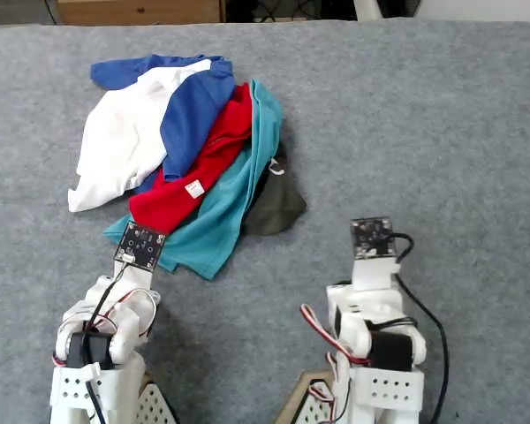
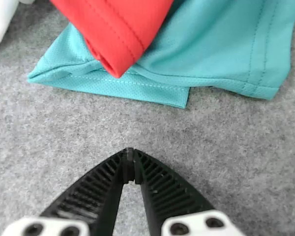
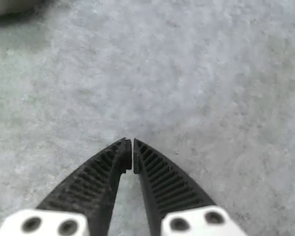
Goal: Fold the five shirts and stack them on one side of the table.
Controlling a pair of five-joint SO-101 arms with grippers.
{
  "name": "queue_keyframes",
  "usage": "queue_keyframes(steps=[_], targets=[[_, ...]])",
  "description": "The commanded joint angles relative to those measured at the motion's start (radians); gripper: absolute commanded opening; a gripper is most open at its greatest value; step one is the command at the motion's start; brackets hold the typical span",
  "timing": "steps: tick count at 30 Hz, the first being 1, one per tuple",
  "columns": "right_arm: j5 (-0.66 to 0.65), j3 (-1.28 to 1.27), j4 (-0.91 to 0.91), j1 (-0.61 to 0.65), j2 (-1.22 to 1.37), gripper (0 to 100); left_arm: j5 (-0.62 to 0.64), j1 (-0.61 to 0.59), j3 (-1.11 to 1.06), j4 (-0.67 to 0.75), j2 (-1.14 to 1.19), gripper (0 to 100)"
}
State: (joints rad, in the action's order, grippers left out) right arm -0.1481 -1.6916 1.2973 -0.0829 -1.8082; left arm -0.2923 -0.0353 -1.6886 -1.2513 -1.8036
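Observation:
A loose pile of shirts lies left of the table's middle: a white shirt (image 1: 124, 141), a blue shirt (image 1: 190, 110), a red shirt (image 1: 203, 168), a teal shirt (image 1: 238, 199) and a dark shirt (image 1: 278, 203) mostly buried under the teal one. My left gripper (image 2: 130, 160) is shut and empty, hovering over the grey mat just short of the teal shirt's (image 2: 211, 44) hem and the red shirt's (image 2: 118, 29) sleeve. The left arm's wrist (image 1: 140, 246) sits at the pile's near edge. My right gripper (image 3: 132, 152) is shut and empty above bare mat, its wrist (image 1: 373, 238) right of the pile.
The grey mat (image 1: 442, 124) covers the whole table, with wide open room on the right half. A wooden piece of furniture (image 1: 141, 11) stands beyond the far edge. Both arm bases stand at the near edge.

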Motion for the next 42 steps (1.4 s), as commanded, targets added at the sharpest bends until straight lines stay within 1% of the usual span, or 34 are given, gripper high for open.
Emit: queue_keyframes(steps=[1, 4, 7, 9, 11, 13, 17, 20, 23, 27, 30, 36, 38, 42], targets=[[0.009, 0.012, -0.06, 0.103, -0.074, 1.5, -0.002, 0.012, -0.01, -0.025, -0.011, 3], [0.009, 0.064, -0.186, 0.144, -0.073, 1.5, -0.002, 0.012, -0.01, -0.025, -0.011, 3], [-0.002, 0.116, -0.394, 0.153, -0.068, 1.5, -0.002, 0.012, -0.01, -0.025, -0.011, 3], [-0.064, 0.11, -0.554, 0.215, -0.056, 3.7, -0.002, 0.012, -0.01, -0.025, -0.011, 3], [-0.107, 0.117, -0.609, 0.295, -0.027, 7.4, -0.002, 0.012, -0.01, -0.025, -0.011, 3], [-0.095, 0.15, -0.609, 0.358, 0.033, 8.9, -0.002, 0.012, -0.01, -0.025, -0.011, 3], [-0.048, 0.334, -0.608, 0.381, 0.257, 8.6, -0.002, 0.012, -0.01, -0.025, -0.011, 3], [-0.017, 0.572, -0.565, 0.385, 0.527, 8.7, 0.002, 0.018, -0.01, -0.025, -0.011, 3], [0.034, 0.855, -0.459, 0.434, 0.845, 8.8, 0.002, 0.018, -0.01, -0.025, -0.011, 3], [0.064, 1.222, -0.336, 0.523, 1.231, 8.8, 0.002, 0.018, -0.01, -0.025, -0.011, 3], [0.069, 1.452, -0.313, 0.563, 1.491, 8.9, 0.002, 0.018, -0.01, -0.025, -0.011, 3], [0.069, 1.854, -0.311, 0.628, 1.905, 8.9, -0.005, 0.007, -0.01, -0.025, -0.011, 3], [0.077, 1.972, -0.313, 0.649, 2.034, 8.9, -0.005, -0.024, -0.01, -0.025, -0.011, 3], [0.132, 2.206, -0.311, 0.68, 2.295, 8.9, 0.002, -0.151, -0.01, -0.025, -0.011, 3]])
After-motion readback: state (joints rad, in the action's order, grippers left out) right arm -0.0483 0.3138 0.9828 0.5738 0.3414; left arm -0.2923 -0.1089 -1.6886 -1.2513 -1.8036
